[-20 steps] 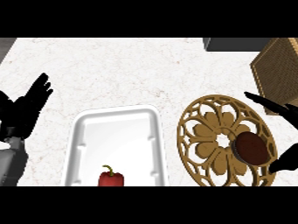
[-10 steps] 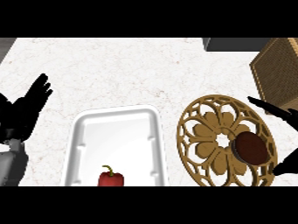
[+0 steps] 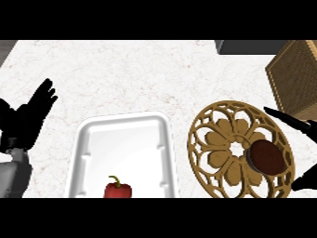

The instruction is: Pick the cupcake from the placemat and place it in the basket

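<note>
A dark brown cupcake [image 3: 267,155] sits on the right part of a round, golden, cut-out placemat [image 3: 224,139]. My right hand [image 3: 310,132] is at the right edge of the view, open, its fingers stretched above the cupcake and its thumb [image 3: 313,175] below it, not touching it. The woven basket [image 3: 303,78] stands at the upper right, partly cut off by the edge. My left hand [image 3: 22,117] rests open at the far left, fingers up.
A white rectangular tray [image 3: 126,139] lies left of the placemat, with a red bell pepper [image 3: 117,188] at its near end. A dark block [image 3: 247,46] sits at the counter's back, left of the basket. The counter's left edge [image 3: 2,69] runs diagonally.
My right hand has drawn slightly to the right, away from the cupcake. The left hand has barely shifted.
</note>
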### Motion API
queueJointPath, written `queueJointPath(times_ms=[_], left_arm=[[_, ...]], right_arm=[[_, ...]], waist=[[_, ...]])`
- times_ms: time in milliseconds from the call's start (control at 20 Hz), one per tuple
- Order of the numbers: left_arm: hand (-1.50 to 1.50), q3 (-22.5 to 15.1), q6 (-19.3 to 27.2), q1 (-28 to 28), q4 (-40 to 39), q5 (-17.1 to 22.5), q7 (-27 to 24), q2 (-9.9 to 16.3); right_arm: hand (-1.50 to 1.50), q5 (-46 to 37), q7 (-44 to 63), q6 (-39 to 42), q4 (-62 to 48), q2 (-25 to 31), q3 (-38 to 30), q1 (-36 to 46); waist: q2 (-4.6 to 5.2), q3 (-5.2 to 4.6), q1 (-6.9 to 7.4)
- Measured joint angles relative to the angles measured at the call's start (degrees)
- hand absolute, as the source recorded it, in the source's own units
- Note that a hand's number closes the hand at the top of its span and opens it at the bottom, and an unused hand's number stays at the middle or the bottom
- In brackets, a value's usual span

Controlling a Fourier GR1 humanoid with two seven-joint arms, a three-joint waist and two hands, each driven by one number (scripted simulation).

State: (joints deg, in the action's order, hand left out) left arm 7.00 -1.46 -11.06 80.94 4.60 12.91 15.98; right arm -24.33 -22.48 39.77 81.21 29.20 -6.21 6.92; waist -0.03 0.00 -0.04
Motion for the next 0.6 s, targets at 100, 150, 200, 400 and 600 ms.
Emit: queueJointPath(times_ms=[100,150,200,400,600], left_arm=[[0.0,0.8,-0.9,0.1,-1.1,0.1,-1.1,0.3],[0.0,1.0,-1.0,0.2,-0.5,0.1,-0.7,0.3],[0.0,1.0,-1.1,0.5,-0.2,0.0,-0.6,0.0],[0.0,2.4,-2.2,-0.8,-1.6,0.0,-0.3,0.8],[0.0,2.5,-1.8,-1.3,-1.7,-0.6,-0.2,0.0]], right_arm=[[-1.5,-1.2,0.8,-0.8,0.8,-1.1,0.9,0.1],[-1.5,-1.9,0.6,-1.1,0.6,-1.2,1.2,0.0],[-1.5,-2.4,0.8,-1.2,1.5,-1.5,1.2,-0.6],[-1.5,-5.3,0.2,-2.5,0.8,-2.3,2.2,-0.7],[1.5,-8.4,-0.6,-4.1,1.5,-3.7,3.8,-1.7]], waist=[[0.01,-0.01,0.0],[0.01,-0.01,0.03],[0.01,0.0,0.02],[0.02,0.0,-0.02],[0.02,0.0,-0.03]])
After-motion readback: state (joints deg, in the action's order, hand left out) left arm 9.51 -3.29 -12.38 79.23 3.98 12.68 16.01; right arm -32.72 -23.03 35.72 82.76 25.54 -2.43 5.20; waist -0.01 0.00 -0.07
